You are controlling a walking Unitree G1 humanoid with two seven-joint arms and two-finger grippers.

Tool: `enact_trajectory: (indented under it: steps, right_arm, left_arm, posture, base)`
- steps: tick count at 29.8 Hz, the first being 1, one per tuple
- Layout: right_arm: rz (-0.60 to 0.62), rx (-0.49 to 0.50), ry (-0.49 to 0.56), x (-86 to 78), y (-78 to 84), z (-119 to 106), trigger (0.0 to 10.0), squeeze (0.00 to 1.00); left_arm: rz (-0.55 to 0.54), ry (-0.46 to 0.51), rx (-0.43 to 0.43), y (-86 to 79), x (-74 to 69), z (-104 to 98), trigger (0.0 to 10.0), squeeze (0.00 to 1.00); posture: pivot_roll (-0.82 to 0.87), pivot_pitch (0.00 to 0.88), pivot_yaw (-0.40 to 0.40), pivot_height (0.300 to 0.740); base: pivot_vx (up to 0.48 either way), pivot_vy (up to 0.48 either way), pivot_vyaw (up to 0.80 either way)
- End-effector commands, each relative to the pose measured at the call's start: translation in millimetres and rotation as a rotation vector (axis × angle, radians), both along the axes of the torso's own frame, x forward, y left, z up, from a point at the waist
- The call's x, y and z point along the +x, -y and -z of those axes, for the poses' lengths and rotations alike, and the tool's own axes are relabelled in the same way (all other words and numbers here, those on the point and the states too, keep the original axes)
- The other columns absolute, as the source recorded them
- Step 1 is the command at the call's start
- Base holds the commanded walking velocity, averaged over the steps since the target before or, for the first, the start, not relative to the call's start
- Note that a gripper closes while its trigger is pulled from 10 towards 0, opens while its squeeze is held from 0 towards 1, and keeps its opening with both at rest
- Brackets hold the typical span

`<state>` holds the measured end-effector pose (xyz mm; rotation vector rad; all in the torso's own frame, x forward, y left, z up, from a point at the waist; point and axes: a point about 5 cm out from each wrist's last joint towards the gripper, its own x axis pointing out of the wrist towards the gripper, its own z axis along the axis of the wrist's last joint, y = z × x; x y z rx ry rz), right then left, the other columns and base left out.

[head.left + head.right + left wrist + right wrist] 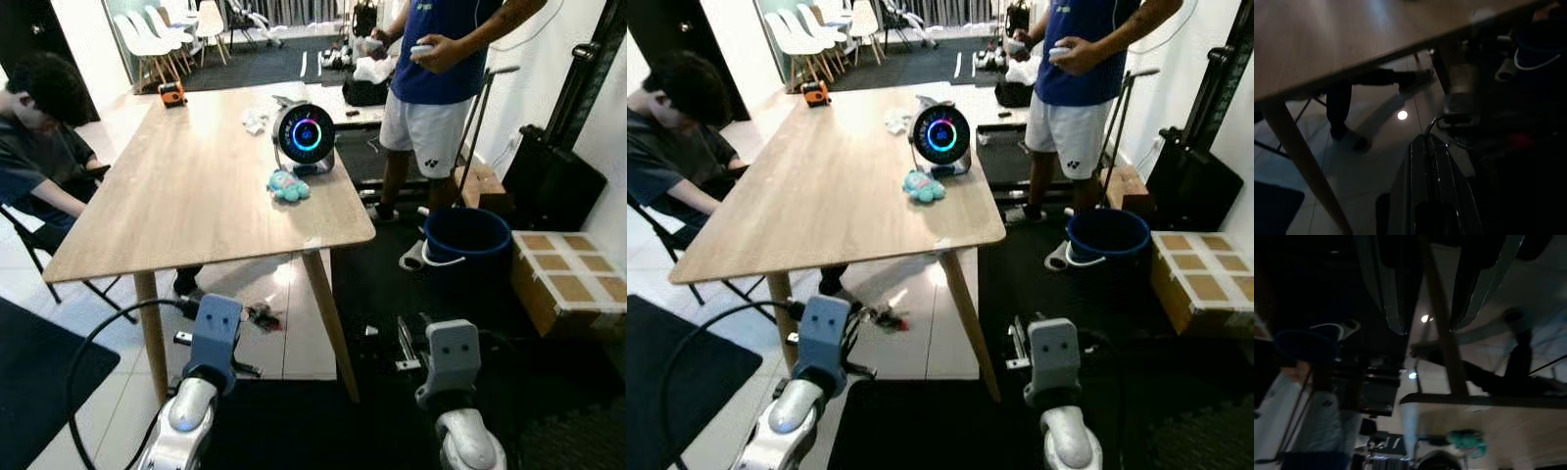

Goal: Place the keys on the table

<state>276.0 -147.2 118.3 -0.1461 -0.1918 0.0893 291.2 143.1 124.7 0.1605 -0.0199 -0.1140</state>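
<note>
Both end effectors hang below the table (196,196): your left end effector (1437,147), fingers pressed together, grips keys (1442,122), so lift above the edge ahead before releasing; right end effector (1425,289) spread.

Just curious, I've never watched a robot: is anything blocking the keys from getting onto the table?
Nothing visible on top: the table's near part is bare, with the plush toy and round gadget farther back. But the left gripper, apparently holding the keys, sits below the tabletop's front edge.
</note>
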Motion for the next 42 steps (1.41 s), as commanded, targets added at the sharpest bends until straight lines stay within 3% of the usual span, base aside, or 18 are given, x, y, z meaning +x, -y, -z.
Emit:
enact_trajectory:
  steps: [1,16,27,42]
  right_arm:
    - [-0.014,-0.011,-0.018,-1.5,-3.9,5.2,10.0,0.0]
    - [-0.022,-0.009,-0.011,0.0,-6.5,3.8,10.0,0.0]
    - [-0.024,-0.025,-0.007,1.1,-6.7,3.5,10.0,0.0]
    - [-0.028,-0.065,-0.002,2.8,1.2,0.5,10.0,0.0]
  left_arm:
    - [-0.011,-0.013,0.011,-3.9,-2.1,3.8,10.0,0.0]
    - [0.011,0.019,-0.005,-0.6,-1.9,-3.0,10.0,0.0]
    - [0.104,-0.009,-0.033,9.3,-2.1,-7.5,10.0,0.0]
    - [0.126,-0.017,-0.108,19.8,-1.9,-14.2,10.0,0.0]
  posture:
    - [0.01,0.154,0.115,0.74]
    - [0.01,0.148,0.115,0.74]
    - [0.01,0.148,0.113,0.74]
    - [0.0,0.158,0.097,0.74]
  base:
    - [0.0,0.0,0.0]
    - [0.0,0.0,0.0]
    - [0.0,0.0,0.0]
    - [0.0,0.0,0.0]
